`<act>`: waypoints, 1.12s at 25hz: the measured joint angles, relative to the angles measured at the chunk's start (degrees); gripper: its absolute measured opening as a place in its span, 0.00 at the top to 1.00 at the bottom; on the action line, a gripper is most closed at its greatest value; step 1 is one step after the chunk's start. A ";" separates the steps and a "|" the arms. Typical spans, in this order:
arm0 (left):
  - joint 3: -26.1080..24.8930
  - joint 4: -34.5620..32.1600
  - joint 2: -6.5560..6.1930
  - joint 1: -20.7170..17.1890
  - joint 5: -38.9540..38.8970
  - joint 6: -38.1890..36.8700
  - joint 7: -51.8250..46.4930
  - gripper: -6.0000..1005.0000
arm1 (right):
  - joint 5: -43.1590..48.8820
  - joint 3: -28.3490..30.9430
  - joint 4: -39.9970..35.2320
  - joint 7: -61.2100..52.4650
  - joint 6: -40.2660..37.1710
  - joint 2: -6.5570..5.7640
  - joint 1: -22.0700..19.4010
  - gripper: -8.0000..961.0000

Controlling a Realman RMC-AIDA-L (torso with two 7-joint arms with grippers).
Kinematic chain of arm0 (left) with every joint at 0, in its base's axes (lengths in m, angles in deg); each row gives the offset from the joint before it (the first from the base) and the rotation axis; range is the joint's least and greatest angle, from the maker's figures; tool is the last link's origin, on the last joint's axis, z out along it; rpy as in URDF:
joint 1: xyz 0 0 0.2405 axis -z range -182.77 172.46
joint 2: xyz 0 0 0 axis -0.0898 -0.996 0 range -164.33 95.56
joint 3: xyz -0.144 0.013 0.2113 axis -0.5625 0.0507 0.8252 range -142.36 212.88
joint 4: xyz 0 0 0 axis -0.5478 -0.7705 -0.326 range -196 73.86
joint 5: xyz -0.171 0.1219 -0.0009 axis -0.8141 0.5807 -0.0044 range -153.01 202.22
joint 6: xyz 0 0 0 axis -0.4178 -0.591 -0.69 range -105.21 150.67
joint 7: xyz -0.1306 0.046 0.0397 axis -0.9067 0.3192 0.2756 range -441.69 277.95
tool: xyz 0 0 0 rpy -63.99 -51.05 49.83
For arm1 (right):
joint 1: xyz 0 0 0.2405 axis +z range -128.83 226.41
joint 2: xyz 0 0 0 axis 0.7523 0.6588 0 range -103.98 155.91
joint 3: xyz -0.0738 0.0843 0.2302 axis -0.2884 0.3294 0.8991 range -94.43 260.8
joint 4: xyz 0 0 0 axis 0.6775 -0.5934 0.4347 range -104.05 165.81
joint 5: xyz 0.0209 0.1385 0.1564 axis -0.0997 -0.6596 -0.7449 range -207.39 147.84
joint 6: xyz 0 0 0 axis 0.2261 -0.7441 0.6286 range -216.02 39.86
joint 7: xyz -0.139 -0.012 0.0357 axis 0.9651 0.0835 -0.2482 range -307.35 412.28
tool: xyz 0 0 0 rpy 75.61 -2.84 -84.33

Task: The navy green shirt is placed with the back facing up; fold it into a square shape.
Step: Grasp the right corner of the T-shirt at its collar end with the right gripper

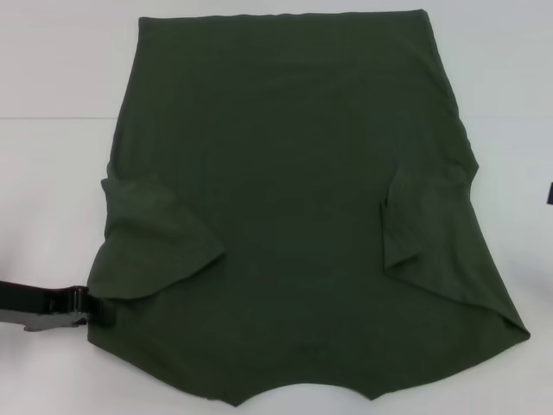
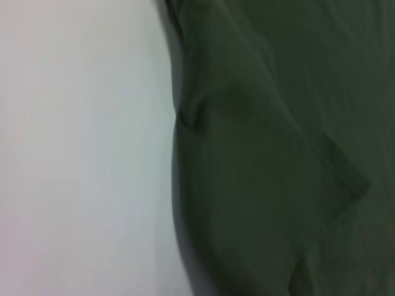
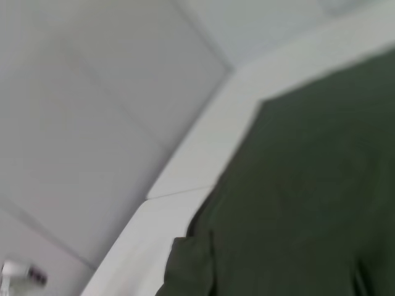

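One navy green shirt (image 1: 294, 207) (plain, no print) held by left claw (image 1: 93, 309).

Navy green shirt (image 1: 294, 216) lies flat on the table (image 1: 52, 190), back up, spanning most of the surface; hem at the far edge, neckline at the near edge. Both sleeves are folded inward onto the body: left sleeve (image 1: 160, 238) lies over the near-left part, right sleeve (image 1: 428, 225) over the right part. Left gripper (image 1: 91, 309) sits at the shirt's near-left edge, just beside the left sleeve, holding the cloth; its arm reaches in from the left. Bare table lies left, right and beyond the shirt.
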 joint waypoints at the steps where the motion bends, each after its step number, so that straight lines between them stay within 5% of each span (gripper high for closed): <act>1: 0.06 -0.01 -0.01 0.01 -0.01 -0.04 0.11 0.94 | 1.96 0.11 0.05 -4.07 0.10 -0.75 0.70 0.02; 4: 0.20 -0.08 -0.02 0.05 -0.02 -0.15 0.47 0.94 | 10.43 0.37 0.12 -12.93 0.41 -1.89 3.14 0.02; 14: 0.18 -0.22 -0.21 0.21 -0.16 -0.13 3.03 0.94 | 37.08 -0.02 0.44 -20.47 1.47 -1.99 13.28 0.07; 28: -0.22 -0.22 -0.63 0.38 -0.19 -0.08 3.65 0.94 | 39.85 -2.71 7.84 -19.06 5.92 -1.28 15.19 0.10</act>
